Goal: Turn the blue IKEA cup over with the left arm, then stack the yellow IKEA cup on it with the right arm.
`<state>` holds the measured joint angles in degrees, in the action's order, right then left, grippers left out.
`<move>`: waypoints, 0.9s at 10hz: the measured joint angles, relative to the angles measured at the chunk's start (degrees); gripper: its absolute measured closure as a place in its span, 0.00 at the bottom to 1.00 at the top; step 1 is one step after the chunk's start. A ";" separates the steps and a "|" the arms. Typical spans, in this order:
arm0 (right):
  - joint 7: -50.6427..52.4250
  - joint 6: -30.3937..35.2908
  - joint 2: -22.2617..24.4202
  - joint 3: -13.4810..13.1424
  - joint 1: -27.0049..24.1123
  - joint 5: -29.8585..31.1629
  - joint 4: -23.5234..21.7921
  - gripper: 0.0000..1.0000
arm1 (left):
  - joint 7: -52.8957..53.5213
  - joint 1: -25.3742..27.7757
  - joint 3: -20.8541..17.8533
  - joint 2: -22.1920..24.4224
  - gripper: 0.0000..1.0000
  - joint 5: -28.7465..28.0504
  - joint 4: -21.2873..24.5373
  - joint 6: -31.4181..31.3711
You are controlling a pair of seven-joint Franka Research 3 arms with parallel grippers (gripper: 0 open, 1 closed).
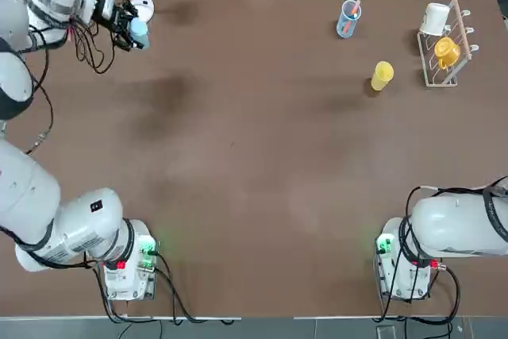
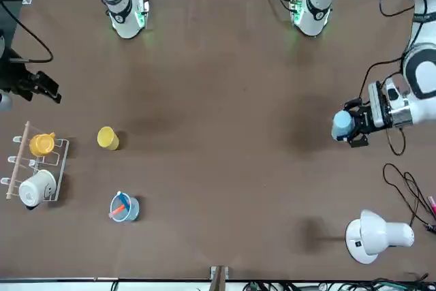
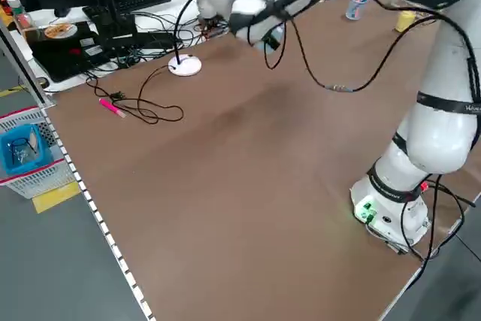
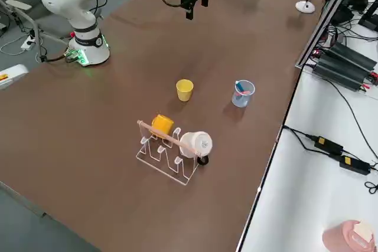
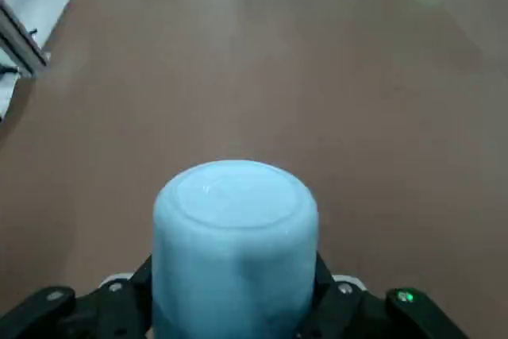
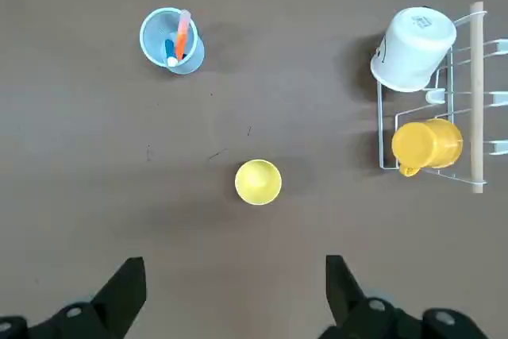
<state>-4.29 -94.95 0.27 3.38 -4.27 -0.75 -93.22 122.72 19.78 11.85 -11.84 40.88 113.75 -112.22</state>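
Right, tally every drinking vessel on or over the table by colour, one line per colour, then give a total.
Blue: 2, the blue IKEA cup held in the left gripper, and the clear bluish glass with sticks.
Yellow: 2, the yellow IKEA cup on the table, and the orange-yellow mug on the rack.
White: 1, the white mug on the rack.
Total: 5

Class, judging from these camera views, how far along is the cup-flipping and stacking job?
Done: nothing is finished. In hand: the left gripper holds the blue IKEA cup sideways above the table, its closed base showing in the left wrist view. Left: setting it down upside down, then the right gripper, open high above, must fetch the yellow IKEA cup and stack it.
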 joint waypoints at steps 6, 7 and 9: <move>0.00 -0.04 0.00 -0.07 -0.02 0.00 -0.09 0.00 | -30.02 -3.29 12.32 4.94 0.32 -27.99 -4.33 -10.91; 0.00 -0.05 0.00 -0.09 -0.02 0.00 -0.11 0.00 | -35.15 -3.32 15.25 5.01 0.32 -33.37 -4.40 -11.96; 0.00 -0.05 0.00 -0.08 -0.02 -0.01 -0.14 0.00 | -49.15 -3.42 22.34 5.13 0.32 -46.07 -4.55 -12.69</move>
<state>-4.29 -95.00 0.26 3.30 -4.29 -0.75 -93.36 73.57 16.37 34.19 -6.72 -5.19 109.21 -124.91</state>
